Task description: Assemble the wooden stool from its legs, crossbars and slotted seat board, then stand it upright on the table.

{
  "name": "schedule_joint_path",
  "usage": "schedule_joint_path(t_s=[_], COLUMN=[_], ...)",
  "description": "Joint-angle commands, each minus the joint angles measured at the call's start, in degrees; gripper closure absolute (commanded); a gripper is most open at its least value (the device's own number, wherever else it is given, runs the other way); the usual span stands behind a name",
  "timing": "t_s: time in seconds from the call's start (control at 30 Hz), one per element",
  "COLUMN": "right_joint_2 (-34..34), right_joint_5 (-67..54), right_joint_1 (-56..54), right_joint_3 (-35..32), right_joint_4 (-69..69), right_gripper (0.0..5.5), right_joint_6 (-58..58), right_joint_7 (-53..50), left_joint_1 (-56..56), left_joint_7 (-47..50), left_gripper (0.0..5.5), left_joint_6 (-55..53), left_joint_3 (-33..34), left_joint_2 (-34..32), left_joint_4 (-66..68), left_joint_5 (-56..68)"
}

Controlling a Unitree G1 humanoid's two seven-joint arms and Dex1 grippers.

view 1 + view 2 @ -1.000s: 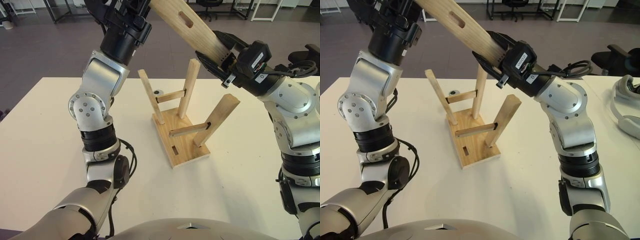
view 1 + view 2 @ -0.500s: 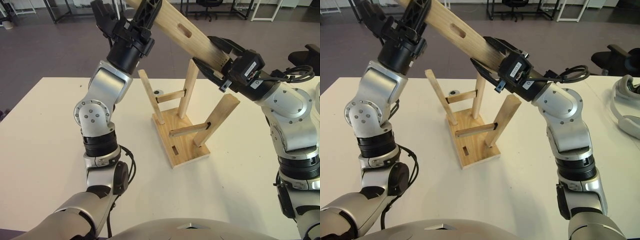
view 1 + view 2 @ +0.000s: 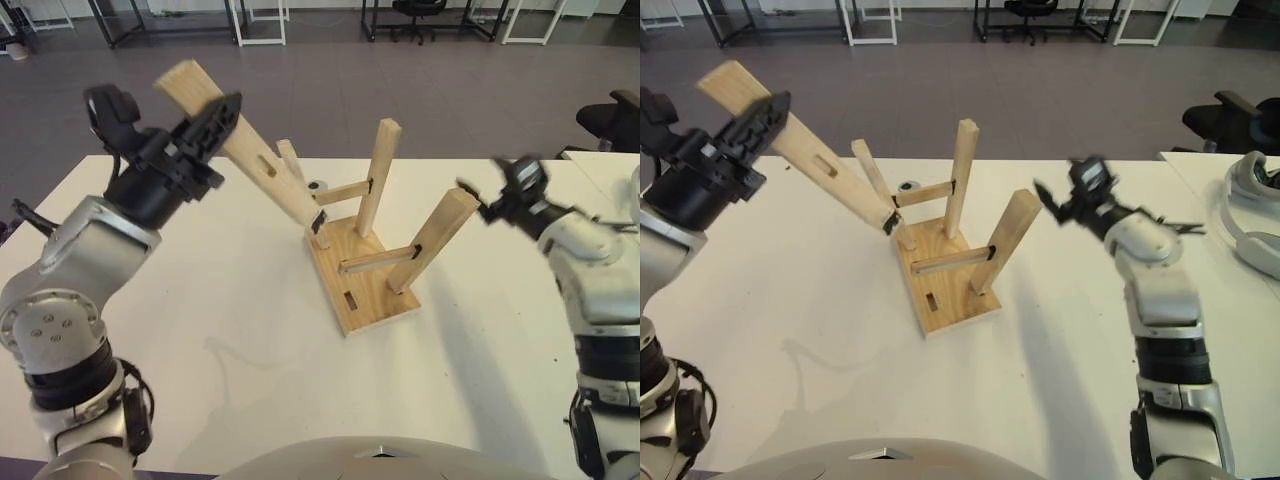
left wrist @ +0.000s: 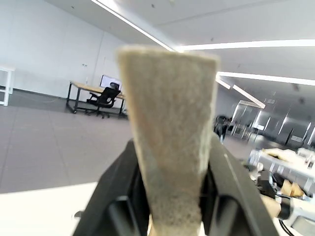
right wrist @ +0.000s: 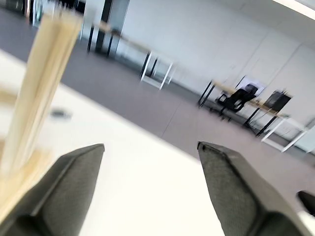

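Note:
The stool lies upside down on the white table: a slotted seat board with three legs standing up from it and two crossbars between them. My left gripper is shut on a fourth wooden leg, held slanting above the table. The leg's lower end hangs by the board's far left corner, and its top end faces the left wrist camera. My right gripper is open and holds nothing, just right of the tilted leg. Its fingers stand wide apart.
A small round part lies on the table behind the stool. A white headset rests on the neighbouring table at far right. Bare table surface spreads left and in front of the stool.
My right gripper has let go of the leg and drawn back to the right and down. My left arm has swung down and left, bringing the leg's lower end to the seat board.

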State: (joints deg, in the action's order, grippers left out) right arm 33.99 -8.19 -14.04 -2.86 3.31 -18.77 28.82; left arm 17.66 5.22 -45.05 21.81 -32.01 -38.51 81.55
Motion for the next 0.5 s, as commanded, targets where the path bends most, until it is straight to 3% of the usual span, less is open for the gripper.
schedule_joint_path(t_s=[0.03,0.17,0.27,0.5], right_joint_2=[-2.29,-1.24,-2.24,-2.64], right_joint_5=[7.74,9.44,8.08,10.49], right_joint_1=[4.06,10.86,13.10,14.35], right_joint_3=[9.83,19.17,20.42,20.68], right_joint_4=[-8.65,-0.81,4.16,6.65], right_gripper=[1.99,1.99,1.99,1.99], right_joint_6=[6.80,11.13,10.74,10.90], right_joint_7=[1.26,9.91,11.68,10.83], left_joint_1=[-11.21,-20.56,-24.85,-26.28], left_joint_7=[5.38,11.21,17.84,20.52], left_gripper=[4.47,4.47,4.47,4.47], left_joint_6=[0.34,4.26,7.60,8.44], left_joint_3=[-5.79,-5.33,-4.74,-6.25], left_joint_2=[3.56,7.92,12.23,11.56], left_joint_4=[-5.11,-5.48,-6.23,-5.68], left_joint_5=[-2.13,-6.93,-6.66,-17.14])
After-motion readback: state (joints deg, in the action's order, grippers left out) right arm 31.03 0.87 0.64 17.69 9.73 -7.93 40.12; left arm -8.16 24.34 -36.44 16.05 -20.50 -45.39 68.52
